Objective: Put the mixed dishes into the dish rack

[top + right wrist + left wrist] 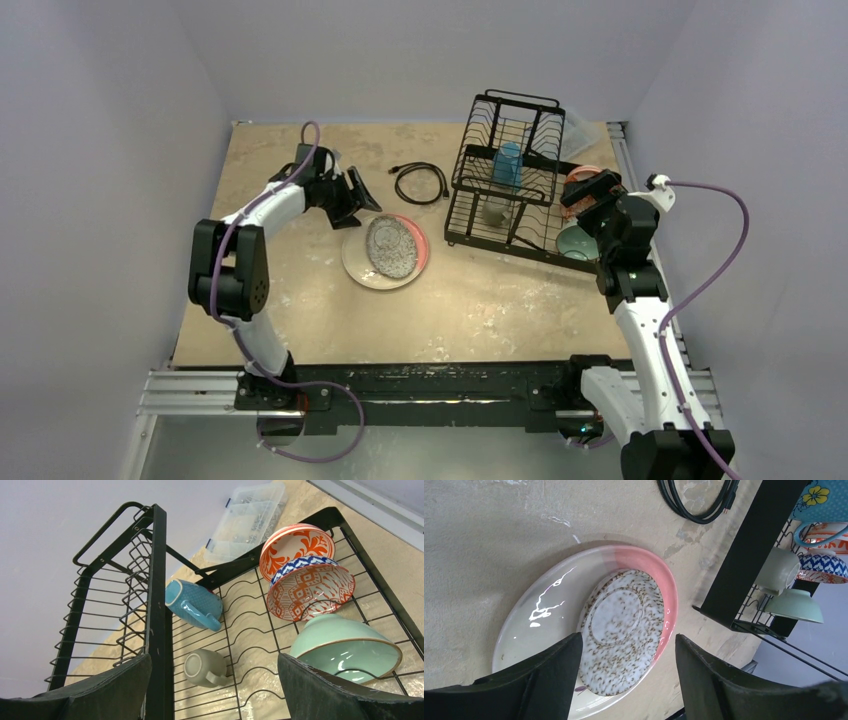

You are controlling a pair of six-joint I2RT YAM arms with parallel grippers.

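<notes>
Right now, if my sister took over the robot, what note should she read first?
Left gripper: open, empty, hovering over the oval dish.
Right gripper: open, empty, facing the rack.
Done: blue cup, mug, patterned bowls and teal bowl are in the rack.
Left: the oval dish lies on the plate, on the table beside the rack. Both need loading.

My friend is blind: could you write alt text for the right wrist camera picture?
A black wire dish rack holds two red-orange patterned bowls, a teal bowl, a blue cup and a grey mug, framed by the open right claw.
</notes>
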